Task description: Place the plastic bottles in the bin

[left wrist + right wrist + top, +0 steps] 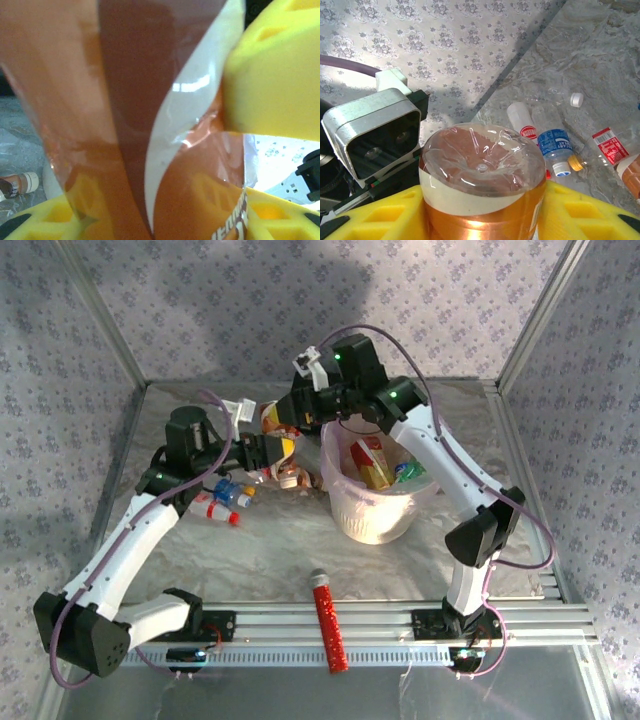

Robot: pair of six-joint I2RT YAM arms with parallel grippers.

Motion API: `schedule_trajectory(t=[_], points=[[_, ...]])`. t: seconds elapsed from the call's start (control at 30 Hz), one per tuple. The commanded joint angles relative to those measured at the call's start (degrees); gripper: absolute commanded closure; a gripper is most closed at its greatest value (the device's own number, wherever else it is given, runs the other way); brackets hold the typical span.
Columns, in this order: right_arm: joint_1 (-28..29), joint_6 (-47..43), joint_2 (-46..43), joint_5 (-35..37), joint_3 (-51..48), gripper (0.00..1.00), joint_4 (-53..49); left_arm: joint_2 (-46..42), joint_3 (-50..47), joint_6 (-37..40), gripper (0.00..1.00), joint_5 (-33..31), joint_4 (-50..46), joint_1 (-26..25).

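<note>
Clear bottle (482, 170) w/ orange-brown & white label, domed base — crinkled

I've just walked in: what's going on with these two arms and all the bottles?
The arms meet just left of the bin. The left tool is shut and the right tool is closing, each on an orange-labelled bottle, seemingly the same one, as in a handover. Some binned bottles already lie inside, while loose bottles wait on the table.
</note>
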Motion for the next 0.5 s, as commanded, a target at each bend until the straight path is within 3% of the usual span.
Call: schedule_trajectory(t=[0.0, 0.07, 0.1, 0.33, 0.47], points=[[-0.66, 0.05, -1.26, -1.01, 1.42, 0.51, 2.33, -1.56, 2.57, 2.58, 0.37, -0.32, -0.27, -1.14], [-1.68, -0.18, -1.96, -0.49, 2.02, 0.52, 2.46, -2.23, 2.66, 3.42, 0.08, -1.94, -1.41, -1.20], [-2.35, -0.28, -2.32, -0.05, 2.42, 0.52, 2.27, -3.04, 2.37, 3.49, 0.01, -3.60, -1.60, -1.14], [-9.63, -5.31, -7.43, 7.54, 7.03, 0.53, -3.86, -8.45, -0.02, 3.98, 0.00, -12.06, -8.35, -1.13], [-15.84, -6.50, -12.04, 8.98, 6.48, 0.56, -7.80, -9.20, 0.33, 4.90, 0.00, -21.57, -17.16, 0.21]])
